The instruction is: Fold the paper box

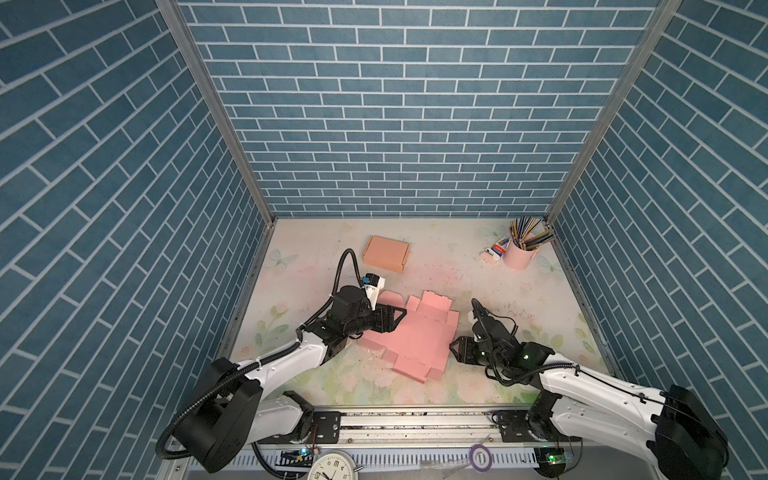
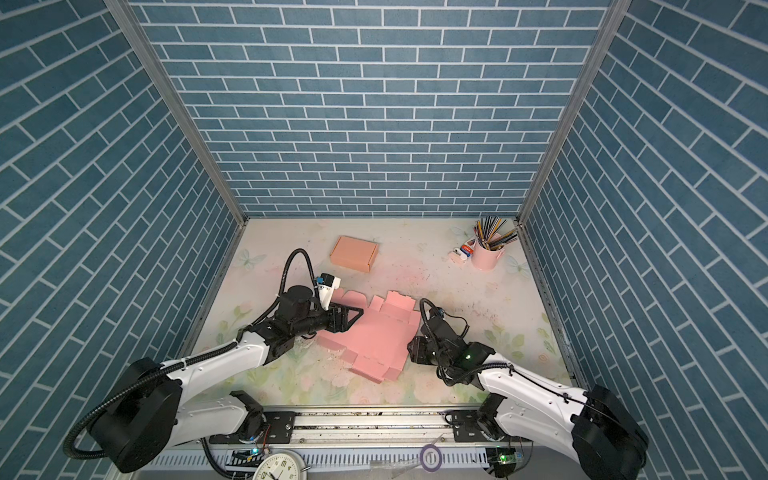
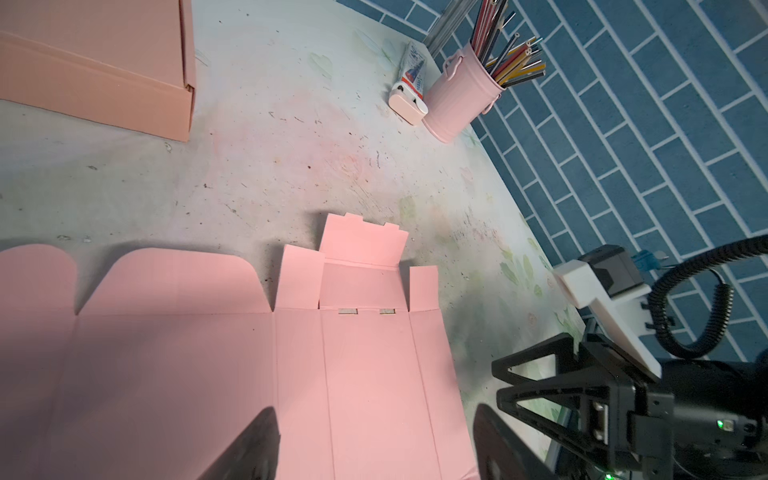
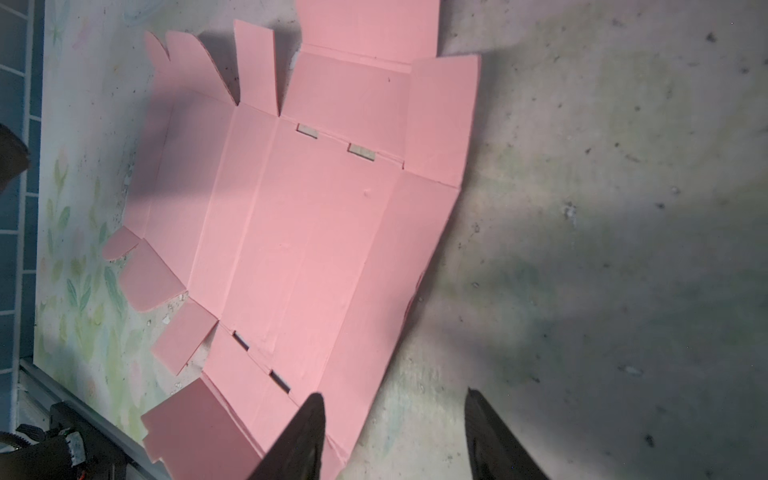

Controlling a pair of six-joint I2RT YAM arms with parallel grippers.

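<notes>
The paper box is a flat pink cardboard blank [image 1: 411,336] [image 2: 374,338] lying unfolded in the middle of the table, with its flaps spread out. My left gripper [image 1: 397,320] [image 2: 353,318] hovers over the blank's left part. In the left wrist view its jaws stand wide open [image 3: 376,415] above the pink panels [image 3: 332,374], holding nothing. At the blank's right edge sits my right gripper [image 1: 455,347] [image 2: 411,345], also open. Seen from the right wrist [image 4: 394,397], one finger lies over the blank [image 4: 299,228] and the other over bare table.
A folded salmon-pink box [image 1: 386,253] [image 2: 354,253] sits at the back left. A pink cup of pencils [image 1: 519,253] [image 2: 486,255] and a small tube [image 1: 496,249] stand at the back right corner. Blue brick walls enclose three sides. A clock [image 1: 332,467] lies beyond the front rail.
</notes>
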